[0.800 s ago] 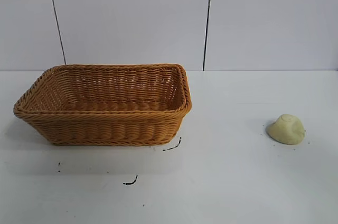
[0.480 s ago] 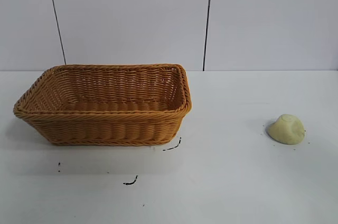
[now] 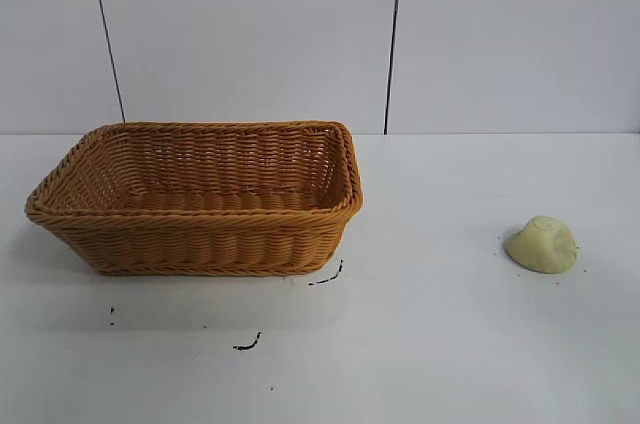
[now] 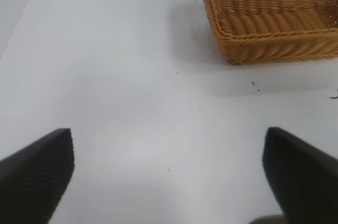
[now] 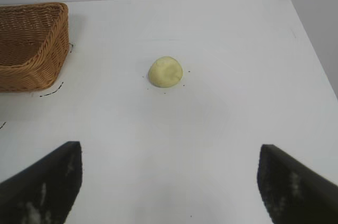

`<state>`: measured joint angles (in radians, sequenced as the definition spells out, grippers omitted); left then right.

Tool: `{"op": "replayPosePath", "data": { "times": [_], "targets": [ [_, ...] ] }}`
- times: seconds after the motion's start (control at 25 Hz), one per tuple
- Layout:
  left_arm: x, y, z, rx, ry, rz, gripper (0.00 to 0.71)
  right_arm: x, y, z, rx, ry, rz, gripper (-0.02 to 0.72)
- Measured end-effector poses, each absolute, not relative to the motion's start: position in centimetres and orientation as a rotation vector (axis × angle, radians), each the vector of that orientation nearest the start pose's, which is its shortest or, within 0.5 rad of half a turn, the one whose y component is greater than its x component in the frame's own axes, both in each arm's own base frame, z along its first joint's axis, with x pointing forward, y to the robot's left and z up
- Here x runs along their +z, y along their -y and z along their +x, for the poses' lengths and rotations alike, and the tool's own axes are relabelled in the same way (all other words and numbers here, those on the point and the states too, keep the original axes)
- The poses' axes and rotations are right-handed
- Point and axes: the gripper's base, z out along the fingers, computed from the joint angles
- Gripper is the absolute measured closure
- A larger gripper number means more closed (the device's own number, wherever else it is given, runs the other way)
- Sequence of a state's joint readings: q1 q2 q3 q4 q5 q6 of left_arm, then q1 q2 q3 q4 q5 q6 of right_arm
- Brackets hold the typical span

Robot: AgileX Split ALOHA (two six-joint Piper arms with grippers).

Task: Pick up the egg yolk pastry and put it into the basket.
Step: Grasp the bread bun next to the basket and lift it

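The egg yolk pastry (image 3: pixel 542 243), a small pale yellow dome, lies on the white table at the right. It also shows in the right wrist view (image 5: pixel 165 72), well ahead of my right gripper (image 5: pixel 169 182), which is open and empty above bare table. The orange-brown wicker basket (image 3: pixel 200 244) stands at the left and looks empty. In the left wrist view the basket (image 4: pixel 264 42) is off to one side, and my left gripper (image 4: pixel 168 174) is open and empty over bare table. Neither arm shows in the exterior view.
The white table (image 3: pixel 430 344) carries a few small black marks (image 3: pixel 247 344) in front of the basket. A white panelled wall (image 3: pixel 300 34) stands behind. The table's far edge and a side wall show in the right wrist view (image 5: pixel 317 39).
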<state>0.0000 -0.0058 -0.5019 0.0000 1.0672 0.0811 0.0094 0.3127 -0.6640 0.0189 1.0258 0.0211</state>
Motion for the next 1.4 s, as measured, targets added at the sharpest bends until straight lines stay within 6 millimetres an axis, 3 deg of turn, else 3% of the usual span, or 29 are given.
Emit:
{"op": "replayPosePath", "data": {
  "times": [0.24,0.4,0.52,0.8,1.0,1.2,1.4],
  "targets": [
    [27.7,0.0,-0.6,0.051,-2.042,0.083,0.014,35.9,-0.2,10.3,0.039,-2.305,0.017,0.008],
    [27.7,0.0,-0.6,0.051,-2.042,0.083,0.014,36.5,-0.3,16.1,0.034,-2.424,0.018,0.008],
    [27.7,0.0,-0.6,0.051,-2.042,0.083,0.014,35.7,-0.3,20.9,0.031,-2.531,0.019,0.008],
    [27.7,0.0,-0.6,0.051,-2.042,0.083,0.014,31.6,-0.4,31.2,0.022,-2.716,-0.006,0.008],
    [27.7,0.0,-0.6,0.051,-2.042,0.083,0.014,26.8,-0.5,36.9,0.019,-2.835,-0.023,0.008],
    [27.7,0.0,-0.6,0.051,-2.042,0.083,0.014,22.5,-0.7,40.1,0.017,-2.919,-0.051,0.008],
    [27.7,0.0,-0.6,0.051,-2.042,0.083,0.014,20.0,-1.9,40.9,0.017,-2.962,-0.11,0.008]
  ]
}}
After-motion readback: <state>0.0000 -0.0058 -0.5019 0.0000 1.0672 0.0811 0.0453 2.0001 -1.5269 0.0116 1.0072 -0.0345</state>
